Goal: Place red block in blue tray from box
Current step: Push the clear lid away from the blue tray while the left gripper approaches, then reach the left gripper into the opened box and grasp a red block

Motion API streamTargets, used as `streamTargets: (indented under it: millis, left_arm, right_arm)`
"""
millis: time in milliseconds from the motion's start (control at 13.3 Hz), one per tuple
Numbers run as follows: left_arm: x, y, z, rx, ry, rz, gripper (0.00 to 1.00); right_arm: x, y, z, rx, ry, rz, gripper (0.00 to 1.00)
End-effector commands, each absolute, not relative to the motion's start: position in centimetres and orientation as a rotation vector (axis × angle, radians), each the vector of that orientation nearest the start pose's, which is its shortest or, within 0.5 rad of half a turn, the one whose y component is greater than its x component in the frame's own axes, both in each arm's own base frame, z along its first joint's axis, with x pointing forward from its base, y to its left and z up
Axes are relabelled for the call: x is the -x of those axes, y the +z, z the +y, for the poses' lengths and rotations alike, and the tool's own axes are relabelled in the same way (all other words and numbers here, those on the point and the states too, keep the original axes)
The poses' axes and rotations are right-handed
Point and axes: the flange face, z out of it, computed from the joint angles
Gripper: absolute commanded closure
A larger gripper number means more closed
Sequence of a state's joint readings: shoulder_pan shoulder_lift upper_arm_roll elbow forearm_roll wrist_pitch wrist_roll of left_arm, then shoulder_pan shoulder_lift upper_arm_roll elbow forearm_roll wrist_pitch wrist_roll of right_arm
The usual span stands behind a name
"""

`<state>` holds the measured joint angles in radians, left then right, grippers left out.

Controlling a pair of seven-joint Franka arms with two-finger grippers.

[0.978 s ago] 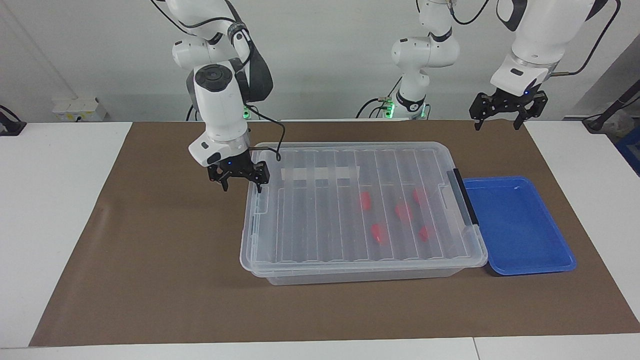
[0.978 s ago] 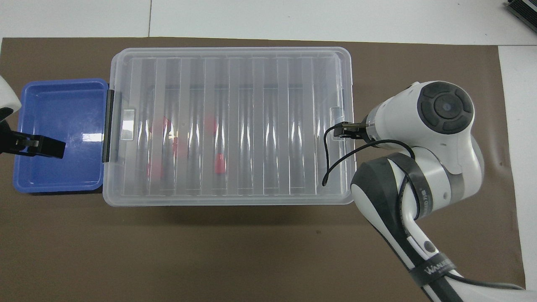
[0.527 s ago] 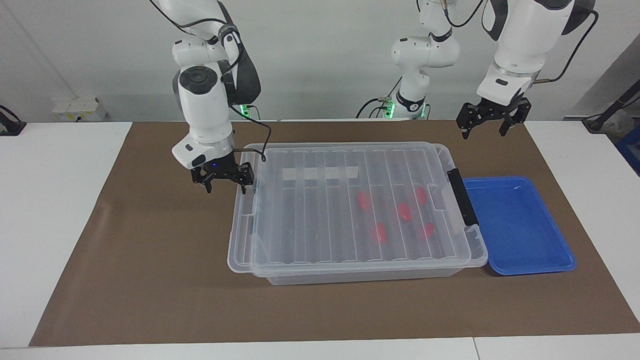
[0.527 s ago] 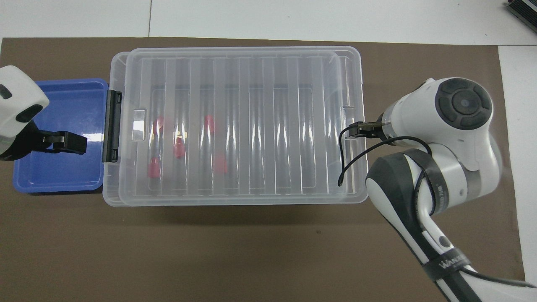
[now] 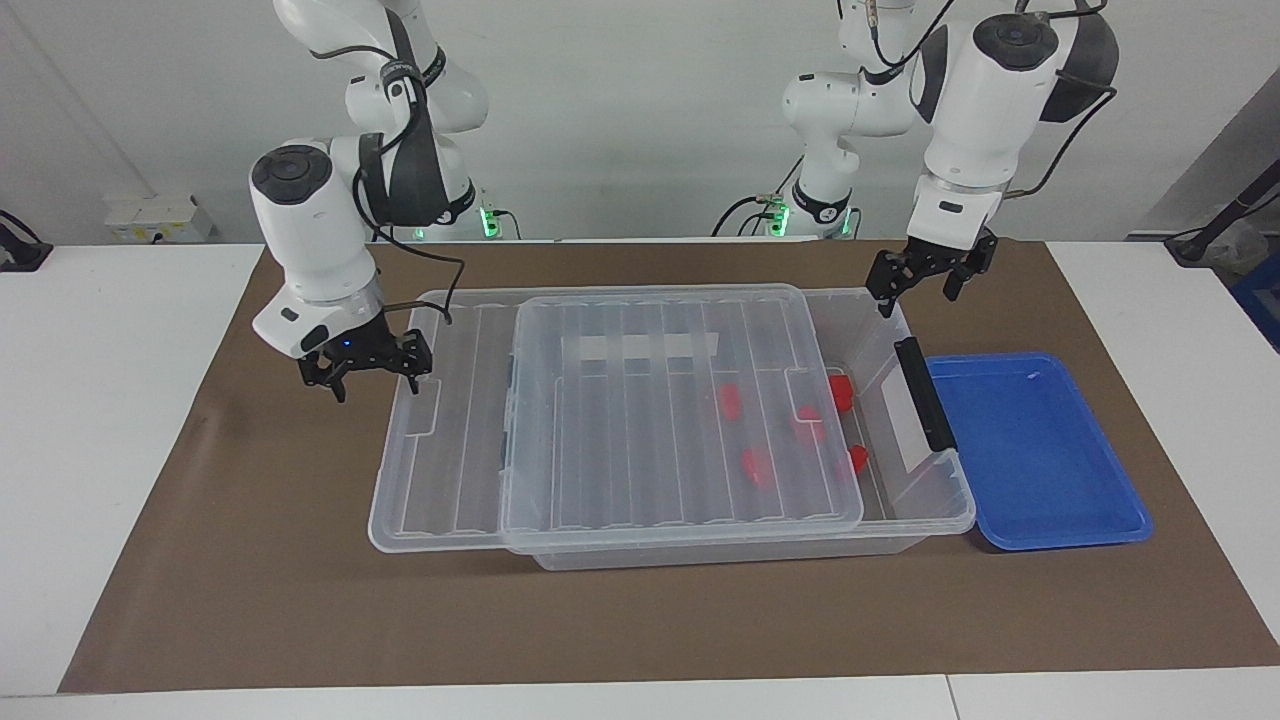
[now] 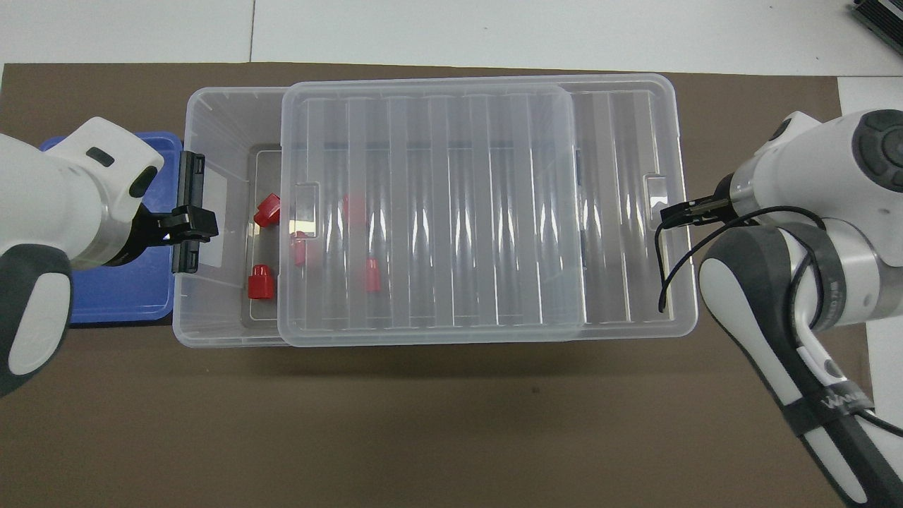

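The clear box (image 5: 930, 505) (image 6: 211, 127) stands mid-table with its ribbed lid (image 5: 640, 420) (image 6: 437, 212) slid partway toward the right arm's end. Inside are several red blocks: two lie uncovered (image 6: 268, 209) (image 6: 259, 282) (image 5: 842, 392), the others show through the lid (image 5: 755, 465). The blue tray (image 5: 1035, 450) (image 6: 120, 296) touches the box's black-handle end. My right gripper (image 5: 372, 385) is open, one finger at the lid's end tab. My left gripper (image 5: 915, 298) (image 6: 185, 224) hangs open over the box's handle end.
A brown mat (image 5: 300, 560) covers the table under everything. The lid overhangs the box at the right arm's end. The black handle (image 5: 925, 405) stands between the box's open part and the tray.
The lid slid toward the right arm's end along with my right gripper, uncovering two red blocks. My left gripper came from over the tray side to over the box's handle end.
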<state>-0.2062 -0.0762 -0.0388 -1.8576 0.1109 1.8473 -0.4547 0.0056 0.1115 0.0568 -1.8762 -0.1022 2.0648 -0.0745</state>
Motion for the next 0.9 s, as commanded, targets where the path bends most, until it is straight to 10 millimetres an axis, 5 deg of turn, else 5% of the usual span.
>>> streamTargets:
  millis: [0, 527, 827]
  left_arm:
    - [-54.0, 52.8, -13.7, 3.057, -0.175, -0.383, 0.00]
    - [-55.0, 45.1, -18.1, 3.082, -0.292, -0.609, 0.00]
    - [-55.0, 41.4, -18.4, 3.103, -0.344, -0.633, 0.00]
  right_arm:
    - [-59.0, 45.8, 0.2, 3.214, -0.102, -0.441, 0.00]
    - [-59.2, 45.8, -2.0, 3.202, -0.107, -0.551, 0.00]
    - [-59.2, 45.8, -2.9, 3.198, -0.107, -0.586, 0.00]
